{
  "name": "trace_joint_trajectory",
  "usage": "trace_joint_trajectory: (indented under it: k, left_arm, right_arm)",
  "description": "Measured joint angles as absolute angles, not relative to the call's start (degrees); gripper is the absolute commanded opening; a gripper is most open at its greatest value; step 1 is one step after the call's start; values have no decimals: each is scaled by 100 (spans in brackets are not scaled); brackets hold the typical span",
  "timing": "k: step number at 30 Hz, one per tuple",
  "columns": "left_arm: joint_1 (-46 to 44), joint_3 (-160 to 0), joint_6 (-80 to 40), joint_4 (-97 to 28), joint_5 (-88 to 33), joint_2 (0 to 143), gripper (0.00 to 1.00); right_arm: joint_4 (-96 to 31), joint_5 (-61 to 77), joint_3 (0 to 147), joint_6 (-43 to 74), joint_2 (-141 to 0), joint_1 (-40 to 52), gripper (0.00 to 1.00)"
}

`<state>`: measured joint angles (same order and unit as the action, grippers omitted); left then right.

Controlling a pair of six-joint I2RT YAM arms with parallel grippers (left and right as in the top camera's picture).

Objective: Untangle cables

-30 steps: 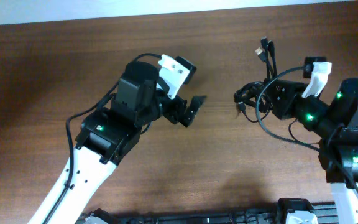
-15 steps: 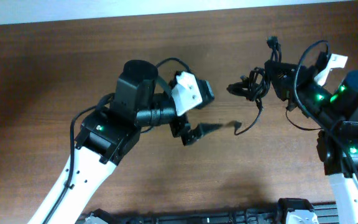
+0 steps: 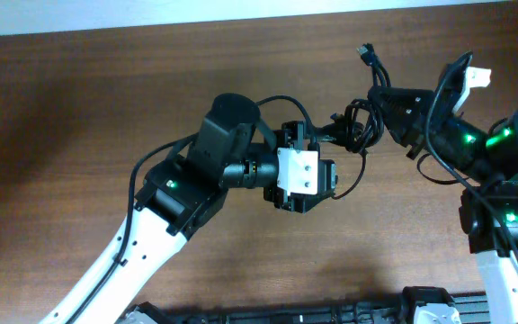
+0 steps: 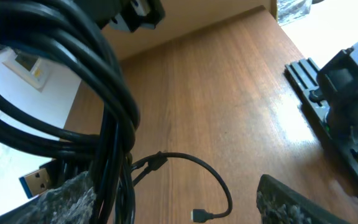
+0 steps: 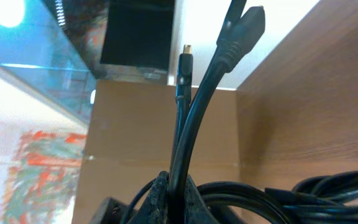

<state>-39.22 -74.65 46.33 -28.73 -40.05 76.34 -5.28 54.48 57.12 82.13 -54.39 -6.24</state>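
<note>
The right gripper (image 5: 169,190) pinches the bundled cables (image 3: 356,126) over the desk (image 3: 106,90); the left gripper (image 4: 176,186) gapes wide, cables seemingly brushing one finger.

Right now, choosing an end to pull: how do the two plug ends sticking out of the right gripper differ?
The thin plug is slim with a small gold tip; the thick plug is bulky and black. The thick plug reaches higher in the picture than the thin plug. Both rise on cables that the right gripper is shut on.
</note>
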Motion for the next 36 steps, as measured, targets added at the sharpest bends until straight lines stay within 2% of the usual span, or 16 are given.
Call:
trace_joint_trajectory:
  k: [3,4,9,16,21,23,28,32,34,36]
  left_arm:
    - [-3922,-7467,4670,-2602,-3964,7721,79]
    - [-3922,-7467,4639,-2539,-3953,7754,82]
    - [-3935,-7467,4539,-2456,-3896,7813,82]
    - [-4300,-7470,4515,-2265,-3811,7968,64]
    - [-4344,-7470,4497,-2025,-3787,8005,62]
    - [-4344,-7470,4497,-1962,-3789,8005,54]
    - [-4344,-7483,4466,-1898,-3787,8005,21]
    - [-4344,-7487,4453,-1813,-3763,8005,10]
    - [-4344,-7487,4405,-1699,-3743,8007,0]
    - [-4344,-7487,4338,-1610,-3736,8012,0]
  right_arm:
    - [-307,5758,5712,8392,-5439,-624,4]
    - [-305,5830,5712,8403,-5439,-624,4]
    - [-292,5951,5712,8447,-5439,-624,4]
    - [-69,6027,5712,8626,-5439,-624,4]
    - [-51,6038,5712,8707,-5439,-624,4]
    - [143,6038,5710,8805,-5439,-624,4]
    - [340,6077,5710,9000,-5441,-624,4]
    - [353,6099,5710,9028,-5439,-624,4]
    - [373,6097,5712,9030,-5439,-624,4]
    - [377,6097,5710,9032,-5439,-624,4]
